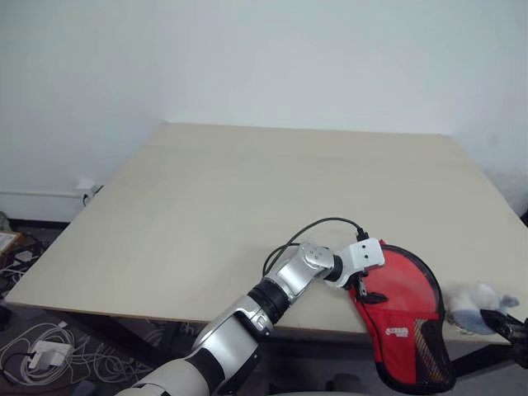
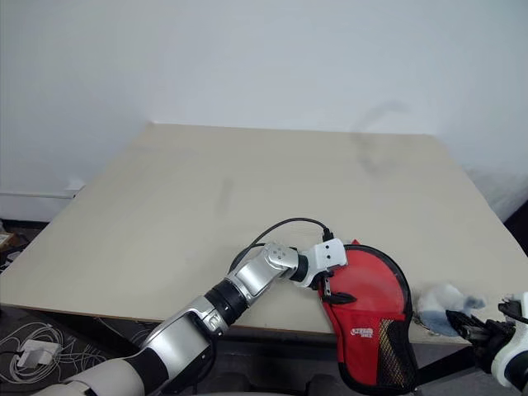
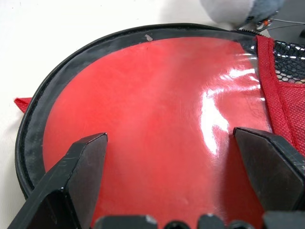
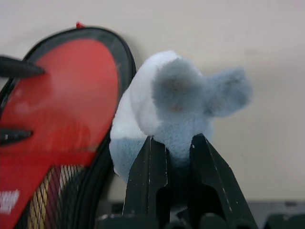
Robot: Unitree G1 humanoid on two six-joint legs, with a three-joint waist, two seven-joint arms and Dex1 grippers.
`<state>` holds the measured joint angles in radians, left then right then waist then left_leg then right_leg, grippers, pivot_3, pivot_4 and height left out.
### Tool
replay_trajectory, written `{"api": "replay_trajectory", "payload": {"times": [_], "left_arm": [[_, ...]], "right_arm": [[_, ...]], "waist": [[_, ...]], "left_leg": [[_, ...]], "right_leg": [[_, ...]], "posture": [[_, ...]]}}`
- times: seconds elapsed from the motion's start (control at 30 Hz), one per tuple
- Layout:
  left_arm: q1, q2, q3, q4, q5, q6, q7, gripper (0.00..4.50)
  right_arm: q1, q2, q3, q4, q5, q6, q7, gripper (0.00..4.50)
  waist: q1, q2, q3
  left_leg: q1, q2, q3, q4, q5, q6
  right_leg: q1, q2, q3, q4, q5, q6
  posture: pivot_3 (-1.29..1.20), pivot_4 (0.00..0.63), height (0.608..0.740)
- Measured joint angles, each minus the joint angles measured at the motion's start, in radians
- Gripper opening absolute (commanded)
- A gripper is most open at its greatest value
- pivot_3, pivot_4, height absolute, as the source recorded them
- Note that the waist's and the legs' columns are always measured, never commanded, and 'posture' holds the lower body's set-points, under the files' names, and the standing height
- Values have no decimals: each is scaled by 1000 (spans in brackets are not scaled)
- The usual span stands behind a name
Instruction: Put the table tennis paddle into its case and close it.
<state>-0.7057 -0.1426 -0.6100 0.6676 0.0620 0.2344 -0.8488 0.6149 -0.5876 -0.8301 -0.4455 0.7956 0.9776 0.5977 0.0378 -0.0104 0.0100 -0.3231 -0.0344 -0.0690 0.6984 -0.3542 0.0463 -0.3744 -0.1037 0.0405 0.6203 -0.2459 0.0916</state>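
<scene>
The table (image 1: 206, 214) spreads pale and wide before me, backed by a white wall (image 1: 264, 58). At its near right edge lies the case (image 1: 404, 318), red with black piping, its round end on the tabletop and its mesh narrow end hanging past the edge toward me. Through its clear window I see the paddle (image 3: 157, 124), its red face filling the round part. My left gripper (image 1: 360, 290) sits at the case's left rim, jaws spread wide, one black finger on each side of the red face, clamping nothing. Just right of the case, touching its piping, is a small bluish-white fluffy lump (image 4: 176, 105). My right gripper (image 4: 176, 157) is pinched tight on the lump's lower part, at the table's near right corner.
</scene>
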Motion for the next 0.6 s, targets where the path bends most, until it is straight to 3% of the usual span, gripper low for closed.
{"api": "replay_trajectory", "payload": {"times": [0.17,0.37,0.6], "left_arm": [[0,0,-4,0,-2,-1,0,4500],[-1,0,-6,4,-6,-2,0,4500],[-8,0,-5,15,-6,-3,0,4500]], "right_arm": [[83,17,-18,4,12,-43,62,37],[177,121,-13,-17,2,-145,76,36],[153,163,-26,4,37,-181,22,2531]], "waist": [[5,0,0],[18,0,0],[18,-1,-1]], "left_leg": [[0,0,0,0,-1,0],[0,0,-1,0,-2,0],[0,0,0,0,-3,0]], "right_leg": [[0,0,0,0,-1,1],[-1,-1,-1,-1,-2,2],[-1,-1,0,-3,-2,3]], "posture": [[0,0,716],[0,0,716],[0,0,716]]}}
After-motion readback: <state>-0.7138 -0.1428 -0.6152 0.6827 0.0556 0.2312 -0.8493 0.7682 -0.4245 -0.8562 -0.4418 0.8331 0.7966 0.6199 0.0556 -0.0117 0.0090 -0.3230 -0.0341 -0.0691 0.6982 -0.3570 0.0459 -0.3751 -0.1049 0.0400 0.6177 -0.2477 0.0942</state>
